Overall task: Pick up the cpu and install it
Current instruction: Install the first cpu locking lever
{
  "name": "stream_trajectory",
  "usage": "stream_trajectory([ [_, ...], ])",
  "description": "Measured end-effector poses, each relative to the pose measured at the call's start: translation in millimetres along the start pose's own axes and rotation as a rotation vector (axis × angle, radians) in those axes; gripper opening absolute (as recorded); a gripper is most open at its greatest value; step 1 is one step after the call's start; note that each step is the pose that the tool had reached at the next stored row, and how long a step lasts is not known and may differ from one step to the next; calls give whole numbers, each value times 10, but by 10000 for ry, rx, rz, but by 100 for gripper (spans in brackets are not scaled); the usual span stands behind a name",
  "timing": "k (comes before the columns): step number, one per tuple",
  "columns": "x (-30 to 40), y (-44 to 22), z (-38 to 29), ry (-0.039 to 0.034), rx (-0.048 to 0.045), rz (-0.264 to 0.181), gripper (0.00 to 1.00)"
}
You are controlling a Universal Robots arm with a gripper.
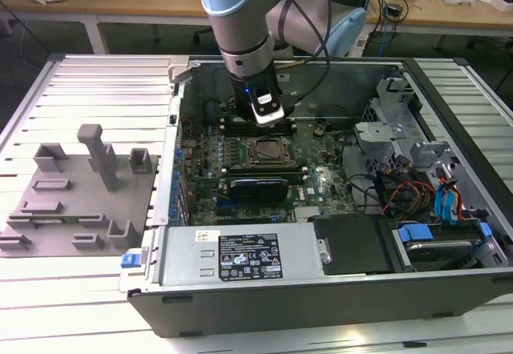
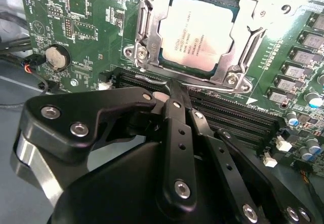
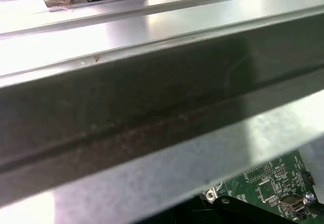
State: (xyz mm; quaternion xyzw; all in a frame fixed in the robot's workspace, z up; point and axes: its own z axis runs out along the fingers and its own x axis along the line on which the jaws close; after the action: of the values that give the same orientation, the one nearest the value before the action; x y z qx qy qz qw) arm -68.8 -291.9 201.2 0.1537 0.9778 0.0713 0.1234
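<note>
We have the gripper (image 2: 174, 95) inside the open computer case (image 1: 240, 270), hanging just off the edge of the socket frame (image 2: 248, 46). In the second wrist view the fingers (image 2: 177, 107) are pressed together and carry nothing; the tips sit right at the frame's near edge, close to the retention lever (image 2: 152, 79) that runs along it. Contact with the lever we cannot confirm.

The cpu (image 2: 200, 31) is just ahead of the fingertips, already lying flat in the socket with the frame's metal rim around it. Our read: it is seated, and closed fingers at the frame edge fit work on the latch rather than a pick.

Cpu look: thin square, silvery-white metal lid with faint print, edges tucked under the frame's opening, level with no visible tilt.

In the exterior view the wrist stands over the motherboard (image 1: 240, 142), with the socket just in front of the tool. The grey fixture blocks (image 1: 76, 202) sit well apart from the tool, outside the case on the ribbed table (image 1: 96, 74). We see no chip on them, which fits the cpu being in the socket.

Beside the fingers run the dark memory slots (image 2: 228, 115); a coin cell (image 2: 56, 57) sits off to one side. The first wrist view looks along the case wall (image 3: 152, 107), with a sliver of green board past it.
</note>
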Motion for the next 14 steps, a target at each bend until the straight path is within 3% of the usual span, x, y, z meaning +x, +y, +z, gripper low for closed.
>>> stream_trajectory([
  [5, 2, -2, 6, -126, 149, -57, 11],
  [7, 3, -3, 9, -166, 168, -70, 11],
  [14, -5, 6, -25, -174, 154, -66, 11],
])
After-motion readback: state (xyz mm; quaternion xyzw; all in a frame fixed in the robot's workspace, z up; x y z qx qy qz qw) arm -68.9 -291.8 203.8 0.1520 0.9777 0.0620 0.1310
